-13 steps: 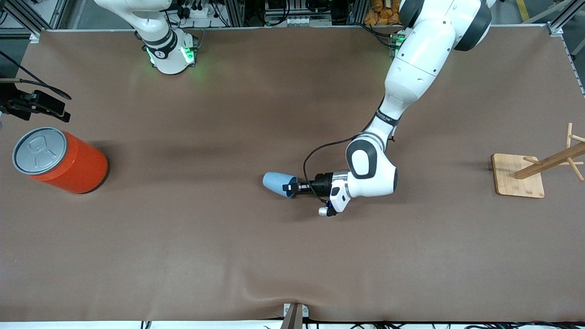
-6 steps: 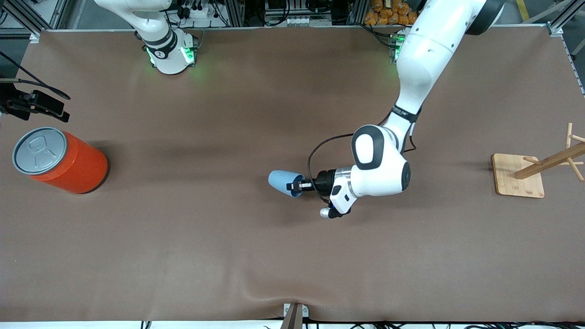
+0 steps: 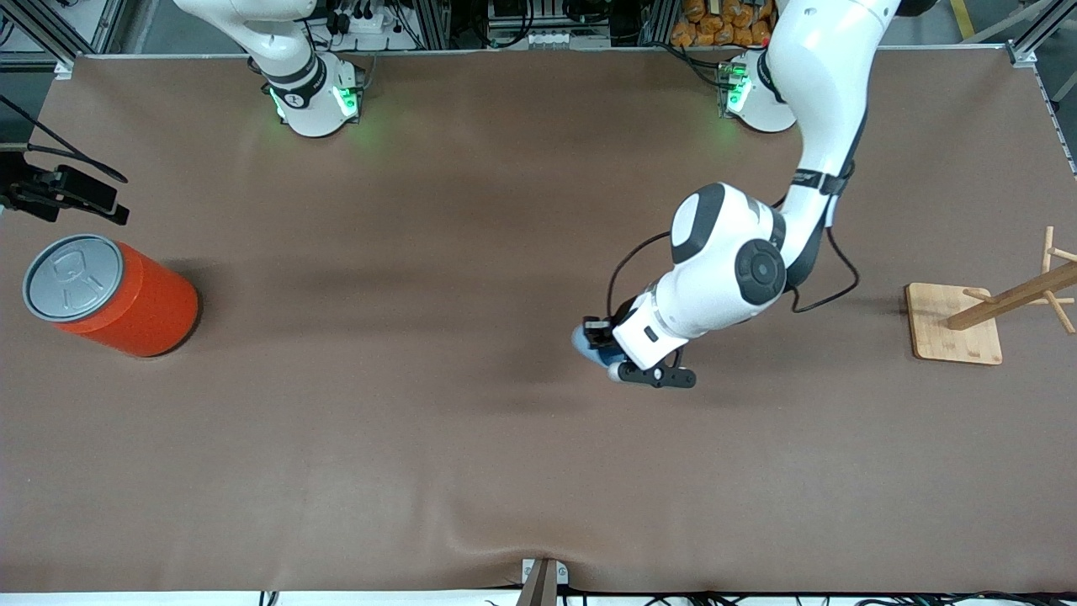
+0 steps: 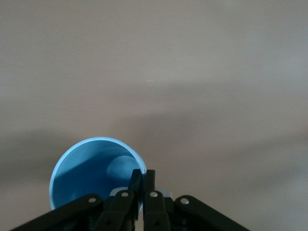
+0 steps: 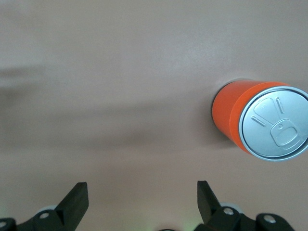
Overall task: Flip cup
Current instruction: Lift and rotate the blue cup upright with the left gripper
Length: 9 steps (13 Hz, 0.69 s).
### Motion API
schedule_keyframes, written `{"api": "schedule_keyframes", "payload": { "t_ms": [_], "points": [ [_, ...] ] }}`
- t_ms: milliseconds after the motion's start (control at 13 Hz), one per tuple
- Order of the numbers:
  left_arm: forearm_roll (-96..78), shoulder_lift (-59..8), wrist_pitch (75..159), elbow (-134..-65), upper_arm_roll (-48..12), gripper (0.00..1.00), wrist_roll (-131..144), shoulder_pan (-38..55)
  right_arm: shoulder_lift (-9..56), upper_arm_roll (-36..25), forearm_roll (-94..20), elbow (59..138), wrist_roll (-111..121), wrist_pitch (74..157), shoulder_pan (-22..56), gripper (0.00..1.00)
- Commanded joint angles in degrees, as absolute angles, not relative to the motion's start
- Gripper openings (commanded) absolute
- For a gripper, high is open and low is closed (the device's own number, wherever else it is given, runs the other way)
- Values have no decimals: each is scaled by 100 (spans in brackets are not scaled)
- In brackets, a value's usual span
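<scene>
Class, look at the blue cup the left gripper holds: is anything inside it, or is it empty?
Empty. The left wrist view looks straight into the cup: bare blue walls and bottom, nothing inside. The left gripper is shut on its rim.

Both arms are glossy white with black joint rings, a loose black cable on the left arm [image 3: 732,269], green lights on both bases, black fingers [image 5: 77,202] with small silver screws.

Orange can [image 3: 114,296] with grey pull-tab lid, upright at the right arm's end of the brown table [image 3: 353,438]. Wooden peg stand [image 3: 984,316] on a square base at the left arm's end.
</scene>
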<state>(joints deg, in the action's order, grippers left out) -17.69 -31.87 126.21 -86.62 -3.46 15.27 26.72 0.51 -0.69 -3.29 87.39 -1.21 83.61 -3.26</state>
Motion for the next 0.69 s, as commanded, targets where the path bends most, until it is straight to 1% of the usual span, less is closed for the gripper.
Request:
{"api": "schedule_keyframes", "payload": {
  "t_ms": [0, 308, 385, 538, 615],
  "points": [
    [-340, -2489, 12630, -9586, -334, 0, 1696, 2533, 44, -18, -448, 8657, -105, 8271, -422, 100],
    [271, -1899, 12700, -10597, -334, 0, 1635, 1620, 44, -9, -448, 8657, -105, 8279, -422, 100],
    [551, -1742, 12935, -10956, -351, 0, 1600, 1400, 44, -9, -448, 8657, -105, 8271, -413, 100],
    [1079, -1303, 13690, -11887, -378, 0, 1573, 1091, 44, -9, -448, 8657, -105, 8279, -413, 100],
    [1098, -1083, 13833, -12240, -369, 0, 1573, 1072, 44, -9, -448, 8657, -105, 8279, -413, 100]
  ]
}}
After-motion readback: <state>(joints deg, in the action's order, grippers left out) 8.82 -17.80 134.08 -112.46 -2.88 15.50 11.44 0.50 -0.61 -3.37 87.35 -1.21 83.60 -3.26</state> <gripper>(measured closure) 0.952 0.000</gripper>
